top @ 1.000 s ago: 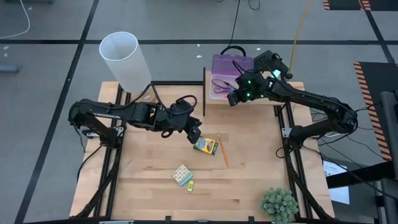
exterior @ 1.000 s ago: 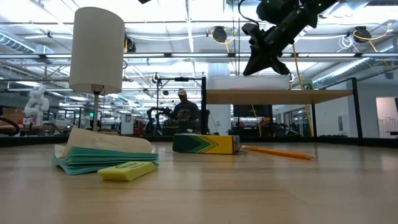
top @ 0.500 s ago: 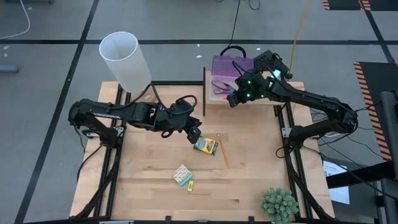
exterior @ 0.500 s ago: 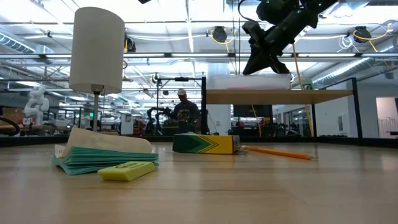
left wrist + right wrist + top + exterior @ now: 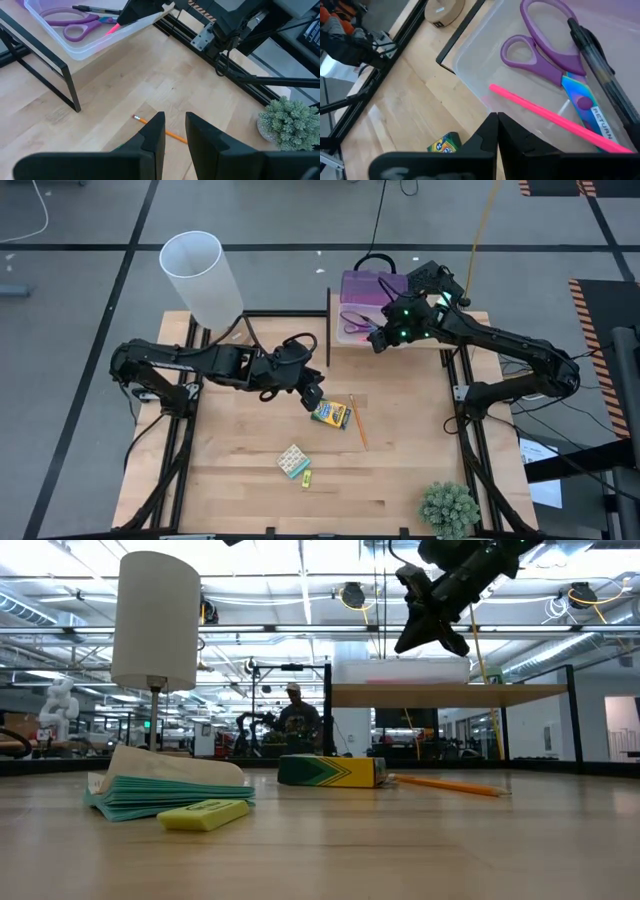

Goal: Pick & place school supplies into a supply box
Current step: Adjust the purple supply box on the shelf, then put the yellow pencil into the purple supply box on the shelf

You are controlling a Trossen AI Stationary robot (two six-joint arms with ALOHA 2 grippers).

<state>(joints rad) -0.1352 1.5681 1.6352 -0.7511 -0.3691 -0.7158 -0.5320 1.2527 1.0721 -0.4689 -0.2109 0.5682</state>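
Note:
The clear supply box (image 5: 352, 315), its purple lid (image 5: 368, 282) tipped back, stands on a raised wooden stand at the table's far edge. Purple scissors (image 5: 545, 50), a black pen (image 5: 600, 75) and a pink pen (image 5: 545, 112) lie on its floor. My right gripper (image 5: 497, 116) hangs shut above the box's near wall, holding nothing. The crayon box (image 5: 331, 415), the orange pencil (image 5: 357, 420), the stack of teal paper and the yellow piece (image 5: 306, 477) lie on the table. My left gripper (image 5: 313, 397) hovers barely open just left of the crayon box.
A tall white cylinder (image 5: 200, 275) stands at the far left and a small green potted plant (image 5: 448, 508) at the near right corner. The stand's black legs (image 5: 70, 90) reach down to the table by the box. A person (image 5: 293, 715) sits in the room beyond.
My right gripper has risen a little above the supply box.

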